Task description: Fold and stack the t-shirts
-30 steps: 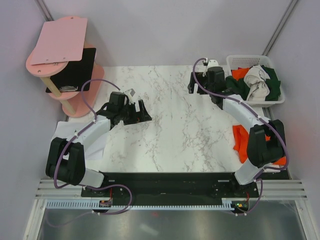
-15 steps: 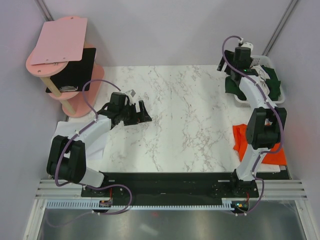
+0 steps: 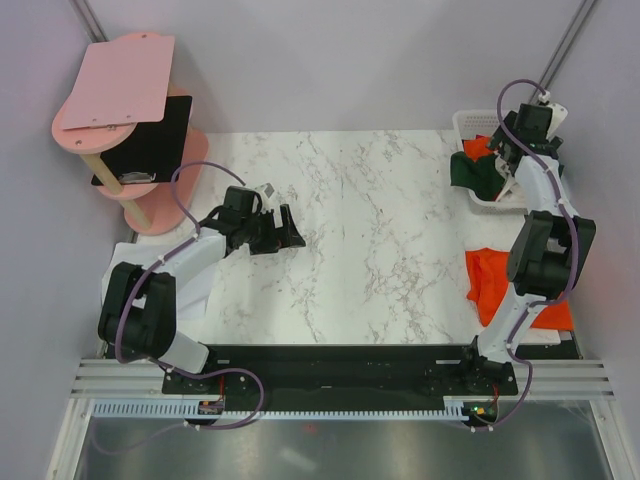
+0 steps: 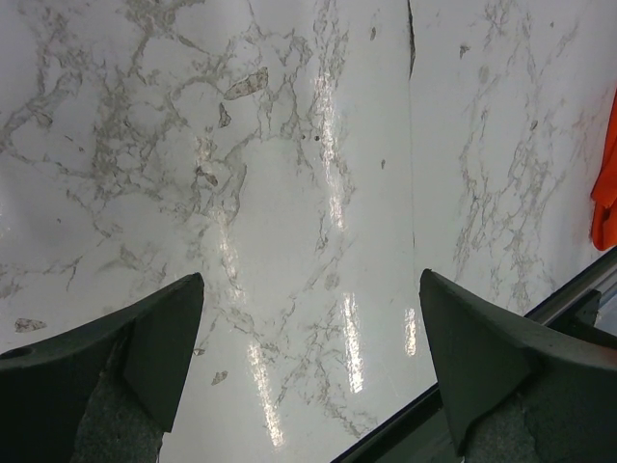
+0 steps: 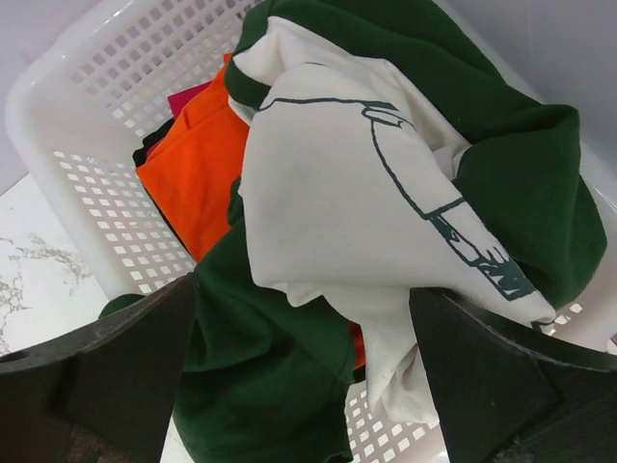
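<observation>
Marble table [image 3: 360,230] bore one orange t-shirt [image 3: 490,285] at its right edge, cream-green t-shirt [image 5: 337,193] sat heaped in basket [image 5: 87,96] under right gripper [image 5: 304,299], it and left gripper [image 4: 308,299] gaped wide and empty, so most folding looked undone.

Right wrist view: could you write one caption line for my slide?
Open right gripper hovers over the white basket holding a cream-and-green shirt and an orange shirt.

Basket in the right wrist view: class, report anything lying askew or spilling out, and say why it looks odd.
The cream-and-green t-shirt is heaped crumpled in the white basket, its green cloth spilling over the rim. An orange t-shirt is wedged beneath it. Nothing looks damaged.
</observation>
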Available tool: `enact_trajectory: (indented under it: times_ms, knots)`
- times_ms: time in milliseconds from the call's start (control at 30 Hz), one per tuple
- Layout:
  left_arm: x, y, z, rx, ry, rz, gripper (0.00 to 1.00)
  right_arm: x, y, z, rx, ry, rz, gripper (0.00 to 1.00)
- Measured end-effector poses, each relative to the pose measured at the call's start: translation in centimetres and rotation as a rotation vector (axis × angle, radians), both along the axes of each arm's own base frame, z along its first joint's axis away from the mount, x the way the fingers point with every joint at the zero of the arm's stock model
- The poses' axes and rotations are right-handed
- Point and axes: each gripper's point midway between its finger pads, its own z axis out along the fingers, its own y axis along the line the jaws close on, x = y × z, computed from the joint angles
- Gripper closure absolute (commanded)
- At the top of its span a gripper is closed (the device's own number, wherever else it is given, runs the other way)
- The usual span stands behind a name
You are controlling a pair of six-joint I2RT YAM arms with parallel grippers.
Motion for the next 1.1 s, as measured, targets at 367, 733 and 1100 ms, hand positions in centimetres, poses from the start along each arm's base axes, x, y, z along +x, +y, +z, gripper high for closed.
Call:
enact_trajectory:
  times_ms: [367, 733, 1100]
  knots:
    - [-0.2, -0.3, -0.4, 0.001, 0.013, -0.01, 0.01, -2.9, -1.9, -3.3, -0.048, 0.098, -0.133, 0.06]
    - [-0.3, -0.3, -0.4, 0.001, 0.014, -0.013, 0.01, -2.7, -2.2, -5.5, -0.037, 0.116, -0.16, 1.0]
    - [-0.3, -0.5, -0.4, 0.0, 0.014, -0.017, 0.01, -1.5, 5.4, 4.3, -0.056, -0.103, 0.087, 1.0]
